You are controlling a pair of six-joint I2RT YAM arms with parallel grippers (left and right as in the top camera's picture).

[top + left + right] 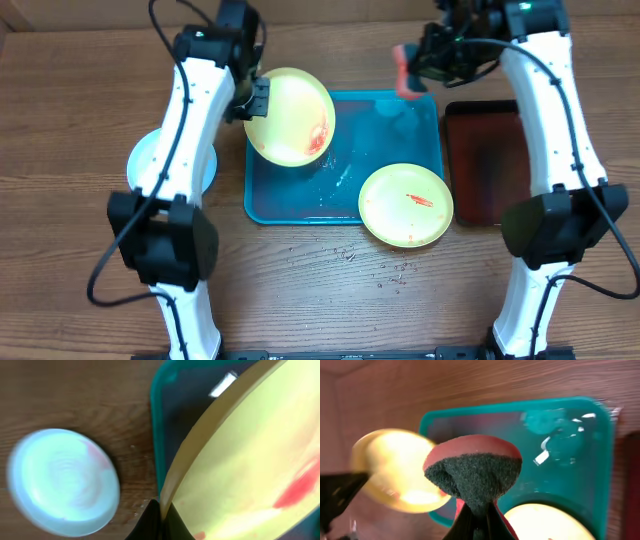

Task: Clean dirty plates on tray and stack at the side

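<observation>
Water drops (385, 272): scattered on the bare wood between the turquoise tray and the table's near edge.
Flat yellow-green plate (405, 205): lies over the tray's near right corner, mostly inside the tray with its edge jutting past the rim, with a small red smear (420, 200) near its middle.
Pale blue plate (143, 160): flat on the table toward the left edge, just beside the tray; from overhead the left arm (185, 130) crosses and hides its middle.
Turquoise tray (290, 195): mid-table, its floor wet and glinting.
Dark red tray (485, 160): just beside the turquoise tray, toward the right edge.
Tilted yellow-green plate (290, 115): raised over the tray's far left part, hiding that corner, with a red streak (318, 135) on its face.
Left gripper (258, 100): pinching the tilted plate's rim.
Right gripper (415, 65): clamped narrowly on a sponge.
Sponge (405, 70): red with a dark scouring face, above the tray's far right corner; it blocks much of the right wrist view.
</observation>
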